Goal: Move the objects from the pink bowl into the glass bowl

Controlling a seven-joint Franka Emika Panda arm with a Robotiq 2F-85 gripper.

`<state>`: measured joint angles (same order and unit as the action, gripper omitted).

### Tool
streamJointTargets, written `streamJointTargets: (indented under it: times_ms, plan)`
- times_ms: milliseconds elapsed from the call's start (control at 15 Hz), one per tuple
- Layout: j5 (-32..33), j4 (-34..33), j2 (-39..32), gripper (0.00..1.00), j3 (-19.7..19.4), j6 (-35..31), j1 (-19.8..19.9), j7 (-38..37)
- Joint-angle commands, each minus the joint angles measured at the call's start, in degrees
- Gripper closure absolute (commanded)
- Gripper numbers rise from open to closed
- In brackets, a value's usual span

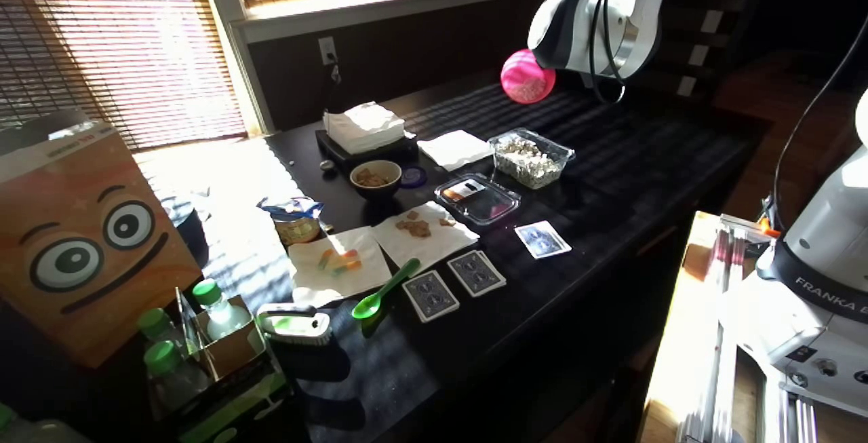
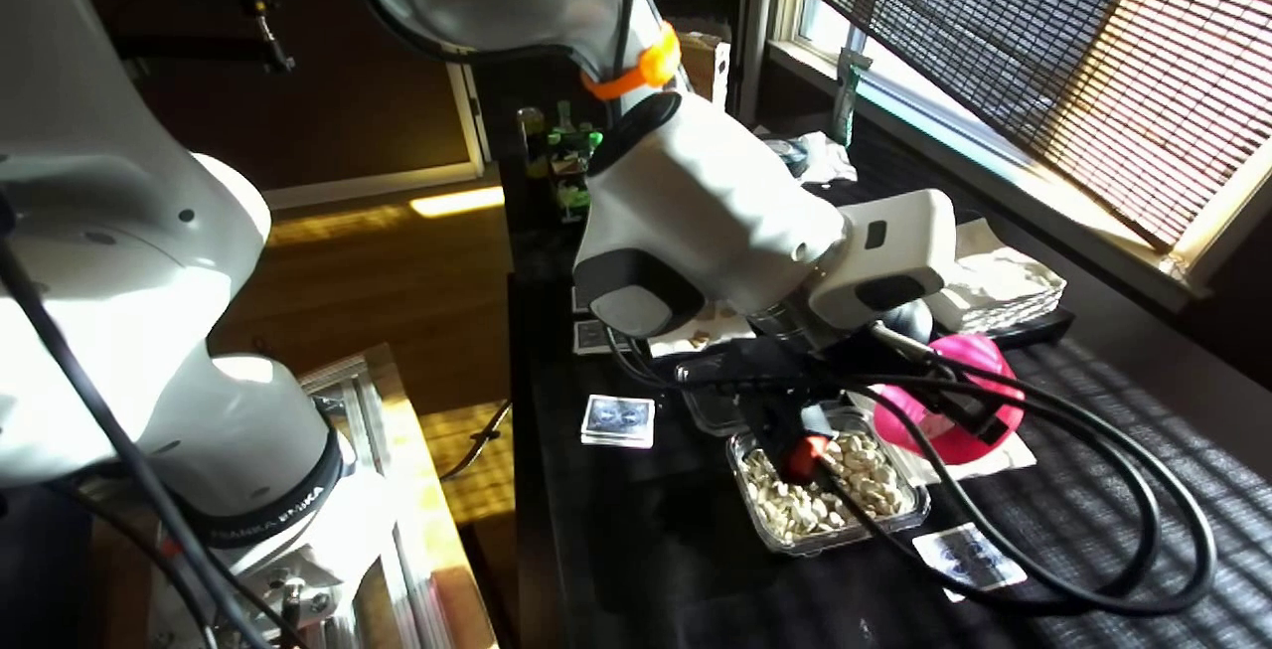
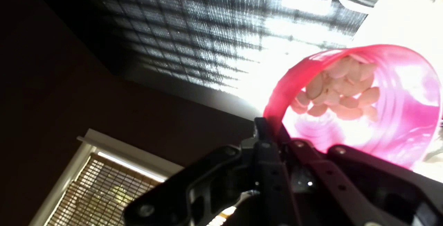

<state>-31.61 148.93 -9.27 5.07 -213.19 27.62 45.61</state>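
Leaning over a dark table (image 1: 610, 182), a robot arm (image 2: 715, 202) holds its claw (image 3: 271, 130) in midair.
Lower than the claw, the clear glass bowl (image 2: 845, 536) stands on the table. The pink bowl (image 3: 410, 115) hangs tilted in the claw, which grips it by the rim, well apart from the table. Pale pieces (image 3: 346, 89) lie inside both bowls; in the wrist view, those in the pink bowl cluster to the upper right of the claw's tips.
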Motion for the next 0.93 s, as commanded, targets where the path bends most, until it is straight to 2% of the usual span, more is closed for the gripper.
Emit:
streamJointTargets:
  times_ms: [0,67,267,533,867]
  plan:
    - [4.65,2.61,0.68,0.99,0.17,-6.06,0.42,0.17]
    - [7.97,3.65,1.06,0.99,-8.45,-6.79,-7.46,-2.8]
    - [12.09,5.02,0.66,0.99,-13.28,-10.68,-11.01,-3.6]
    - [15.59,6.33,0.46,0.99,-17.19,-13.89,-14.21,-5.58]
    - [19.18,7.37,1.09,0.99,-19.06,-14.19,-15.38,-8.58]
